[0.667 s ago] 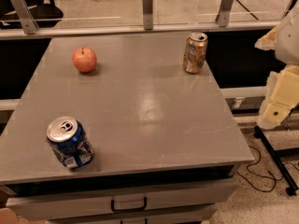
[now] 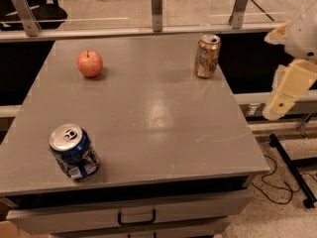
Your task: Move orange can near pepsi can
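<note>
The orange can (image 2: 207, 56) stands upright near the far right edge of the grey table (image 2: 148, 108). The pepsi can (image 2: 74, 151), blue and dented, stands near the front left corner, leaning a little. My gripper (image 2: 287, 90) hangs off the table's right side, beyond the edge and to the right of the orange can, well above table height. It holds nothing that I can see. The two cans are far apart, on opposite corners of the table.
A red apple (image 2: 89, 63) sits at the far left of the table. A glass rail with metal posts (image 2: 156, 8) runs behind the table. Drawers with a handle (image 2: 136, 217) are below the front edge. A black stand and cables (image 2: 292, 170) lie on the floor at right.
My gripper has shifted slightly left and farther back, toward the table's right edge. The cans and the apple have not moved.
</note>
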Robot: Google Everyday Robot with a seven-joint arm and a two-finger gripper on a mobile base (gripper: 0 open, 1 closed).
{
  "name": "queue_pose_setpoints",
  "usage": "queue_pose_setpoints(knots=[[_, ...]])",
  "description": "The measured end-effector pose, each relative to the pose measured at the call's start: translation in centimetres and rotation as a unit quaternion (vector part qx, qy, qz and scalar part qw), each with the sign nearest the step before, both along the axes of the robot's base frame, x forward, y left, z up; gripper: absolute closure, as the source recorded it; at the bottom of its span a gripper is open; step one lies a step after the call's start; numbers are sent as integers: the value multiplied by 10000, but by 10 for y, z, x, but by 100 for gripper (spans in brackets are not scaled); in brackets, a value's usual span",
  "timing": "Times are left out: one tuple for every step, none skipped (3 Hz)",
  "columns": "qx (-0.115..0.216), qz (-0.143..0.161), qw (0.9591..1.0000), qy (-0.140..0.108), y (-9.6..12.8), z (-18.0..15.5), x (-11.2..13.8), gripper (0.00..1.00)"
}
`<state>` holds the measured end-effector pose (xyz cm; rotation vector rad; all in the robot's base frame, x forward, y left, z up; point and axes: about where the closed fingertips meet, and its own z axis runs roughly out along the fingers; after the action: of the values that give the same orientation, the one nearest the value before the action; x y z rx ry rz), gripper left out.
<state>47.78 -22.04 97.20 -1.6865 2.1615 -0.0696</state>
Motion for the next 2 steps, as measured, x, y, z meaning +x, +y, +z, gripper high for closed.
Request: queue_pose_setpoints(knots=[[515, 178, 9979, -350, 3, -5, 62, 0], [1102, 232, 9911, -715, 12, -8, 122, 0]])
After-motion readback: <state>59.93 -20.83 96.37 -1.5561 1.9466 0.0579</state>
